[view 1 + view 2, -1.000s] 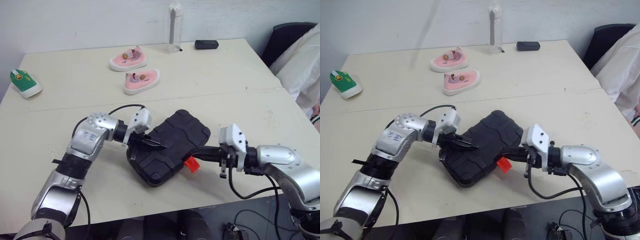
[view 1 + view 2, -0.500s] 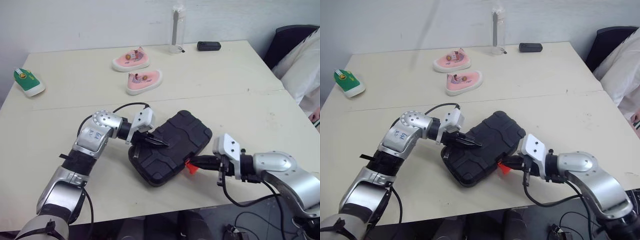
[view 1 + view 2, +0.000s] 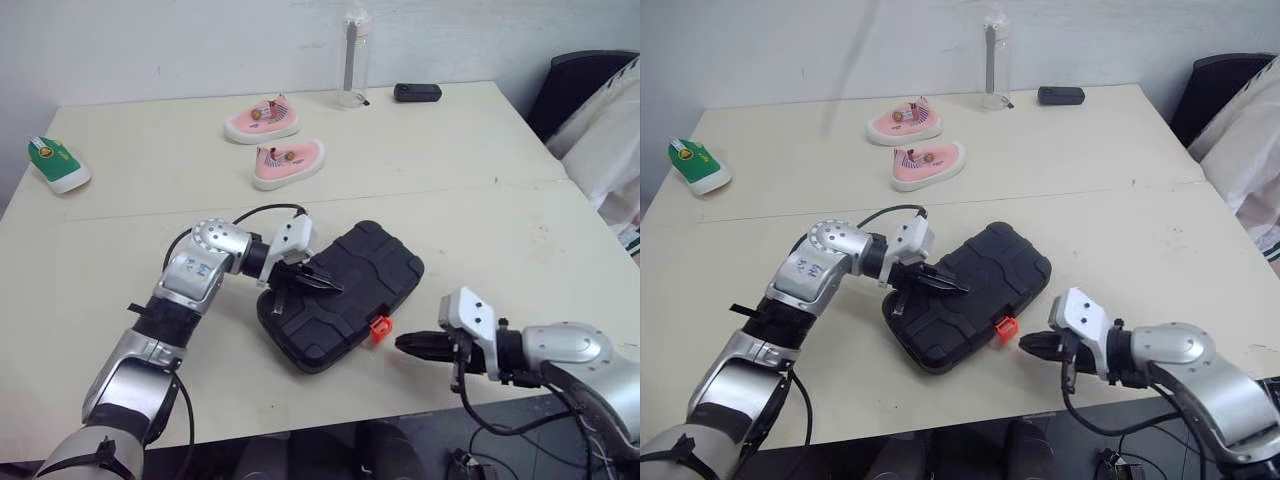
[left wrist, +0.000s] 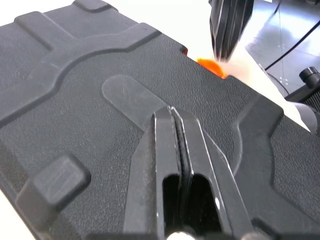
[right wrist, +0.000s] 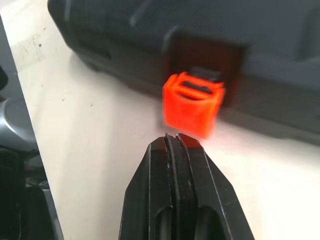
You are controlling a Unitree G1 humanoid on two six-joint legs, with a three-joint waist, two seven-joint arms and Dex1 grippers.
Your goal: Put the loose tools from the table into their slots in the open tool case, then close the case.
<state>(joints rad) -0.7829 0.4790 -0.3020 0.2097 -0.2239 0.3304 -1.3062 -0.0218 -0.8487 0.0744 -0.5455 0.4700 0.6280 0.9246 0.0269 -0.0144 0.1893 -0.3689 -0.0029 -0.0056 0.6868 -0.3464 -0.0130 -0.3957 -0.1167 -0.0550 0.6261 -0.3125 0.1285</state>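
While the tool case (image 3: 372,262) lay shut, the left gripper (image 3: 326,285) sat on its lid and the right gripper (image 3: 404,344) pointed near the orange latch (image 3: 379,327), both with fingers together.

Tool case (image 3: 365,275) lid down, its inside hidden; orange latch (image 5: 194,104) blurred; dark thing (image 3: 415,91) at the far edge of the table (image 3: 150,170), too small to tell.
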